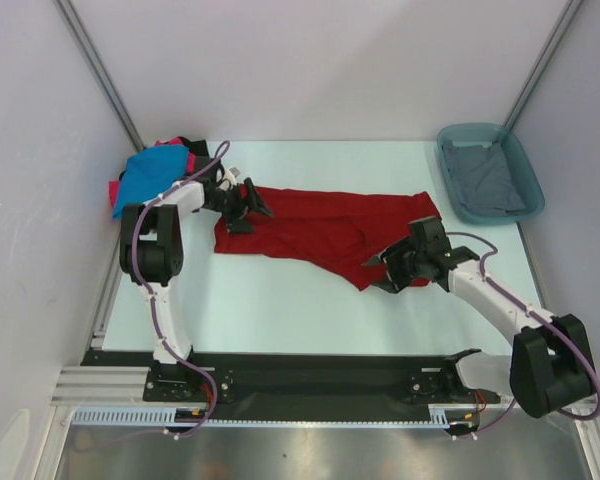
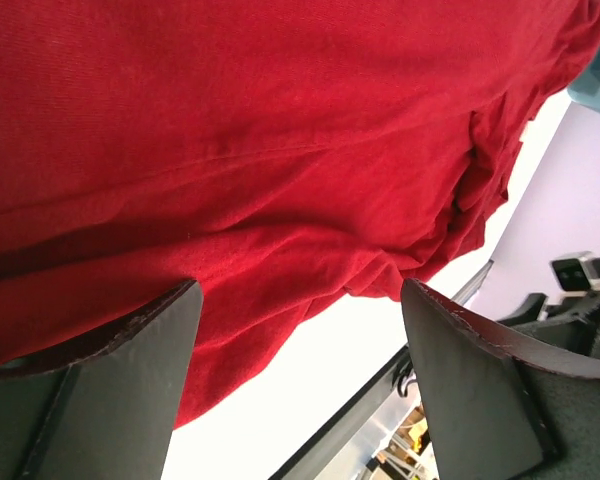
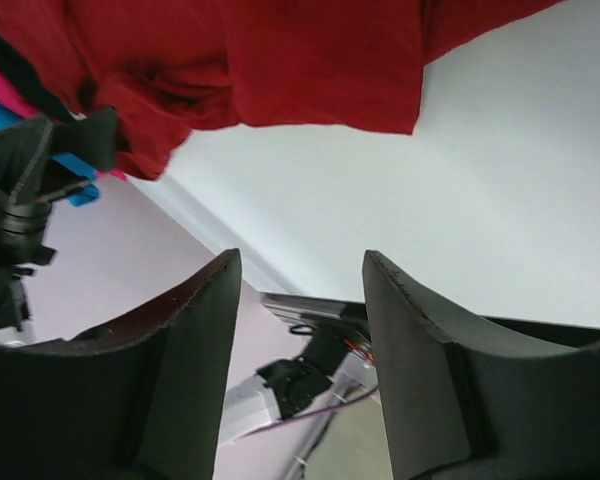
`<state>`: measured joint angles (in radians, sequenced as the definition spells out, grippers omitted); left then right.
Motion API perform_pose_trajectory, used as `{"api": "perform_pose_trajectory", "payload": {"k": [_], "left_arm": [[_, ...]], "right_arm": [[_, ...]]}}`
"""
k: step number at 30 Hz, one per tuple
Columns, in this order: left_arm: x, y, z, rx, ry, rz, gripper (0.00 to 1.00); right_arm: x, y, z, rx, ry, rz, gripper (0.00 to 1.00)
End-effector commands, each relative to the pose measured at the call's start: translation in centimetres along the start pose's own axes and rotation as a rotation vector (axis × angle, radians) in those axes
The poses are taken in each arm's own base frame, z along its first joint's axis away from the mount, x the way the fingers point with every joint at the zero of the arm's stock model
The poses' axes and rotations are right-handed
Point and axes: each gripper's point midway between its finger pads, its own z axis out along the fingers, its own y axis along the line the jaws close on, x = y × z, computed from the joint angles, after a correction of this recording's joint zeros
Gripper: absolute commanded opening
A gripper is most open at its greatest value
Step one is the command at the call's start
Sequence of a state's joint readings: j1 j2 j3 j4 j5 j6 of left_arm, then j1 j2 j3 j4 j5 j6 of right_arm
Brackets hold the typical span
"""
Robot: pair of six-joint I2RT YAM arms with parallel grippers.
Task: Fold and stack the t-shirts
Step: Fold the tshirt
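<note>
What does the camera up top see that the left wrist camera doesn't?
Only the top view shows the grey t-shirt lying in the teal tub and the blue t-shirt in the far left pile. Only the left wrist view shows the dark red t-shirt close up, with its seam and wrinkles. Both show that shirt spread on the table and the left pincer, open, at its edge.
</note>
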<state>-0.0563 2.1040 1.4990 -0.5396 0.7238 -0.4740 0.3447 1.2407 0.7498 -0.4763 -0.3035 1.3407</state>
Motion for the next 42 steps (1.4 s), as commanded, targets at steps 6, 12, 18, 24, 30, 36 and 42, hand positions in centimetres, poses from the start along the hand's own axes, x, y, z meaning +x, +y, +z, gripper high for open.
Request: {"api": "perform_pose_trajectory", "payload": {"k": [6, 12, 18, 24, 30, 36, 42], "left_arm": [[-1.2, -3.9, -3.0, 0.074, -0.075, 0.091, 0.87], [-0.8, -4.5, -3.7, 0.086, -0.087, 0.098, 0.87], [-0.5, -4.7, -4.2, 0.081, -0.093, 0.112, 0.87], [-0.6, -4.5, -4.0, 0.08, -0.089, 0.104, 0.87], [-0.6, -4.4, -3.8, 0.08, -0.089, 0.098, 0.87], [-0.3, -3.8, -3.4, 0.073, -0.079, 0.089, 0.87], [-0.3, -3.9, -3.6, 0.071, -0.083, 0.098, 0.87]], "right_arm": [[-0.5, 1.7, 3.0, -0.098, 0.019, 0.079, 0.59], [-1.7, 1.2, 5.7, -0.026, -0.012, 0.003, 0.59], [-2.7, 0.1, 6.4, 0.038, -0.059, -0.011, 0.59], [-2.9, -1.3, 6.3, 0.094, -0.076, -0.021, 0.58], [-3.0, -2.2, 5.4, 0.153, -0.103, -0.031, 0.59], [-2.8, -3.2, 6.0, 0.173, -0.095, -0.037, 0.58], [-2.4, -3.2, 7.4, 0.165, -0.064, -0.049, 0.51]]}}
